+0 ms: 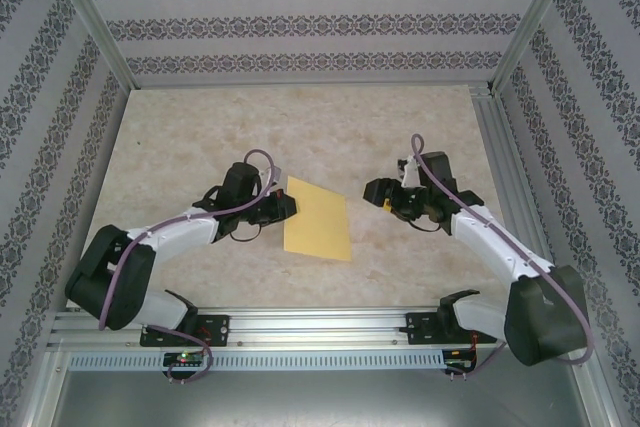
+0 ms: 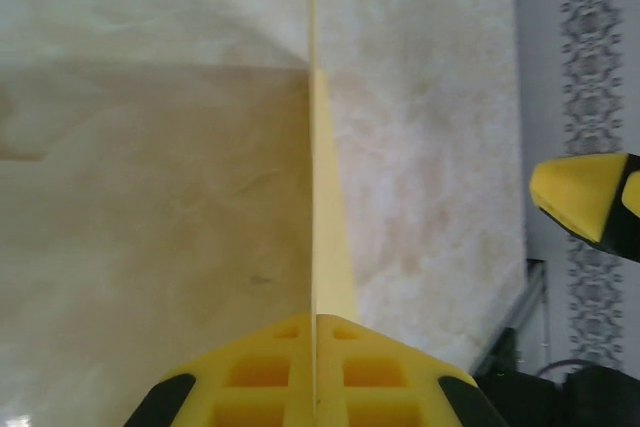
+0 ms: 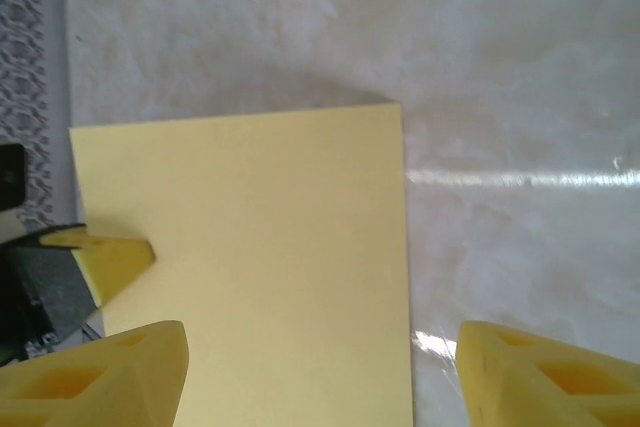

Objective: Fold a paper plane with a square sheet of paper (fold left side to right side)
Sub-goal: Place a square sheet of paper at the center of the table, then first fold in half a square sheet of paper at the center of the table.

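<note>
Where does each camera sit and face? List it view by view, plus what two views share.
Top external: above and behind the arms, looking down at the table; both arms, left hand and right hand show.
Left wrist: on the left arm, looking along its fingers, shut on the yellow sheet of paper, seen edge-on.
Right wrist: on the right arm, looking down between its open fingers at the sheet.
Shared: both wrist views show the sheet and the opposite hand's fingertip.

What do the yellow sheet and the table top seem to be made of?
The yellow sheet: thin matte paper; edge-on it is a mere sliver. The table top: smooth, marble-patterned laminate or stone, hard to tell; it shows glossy glare streaks.
</note>
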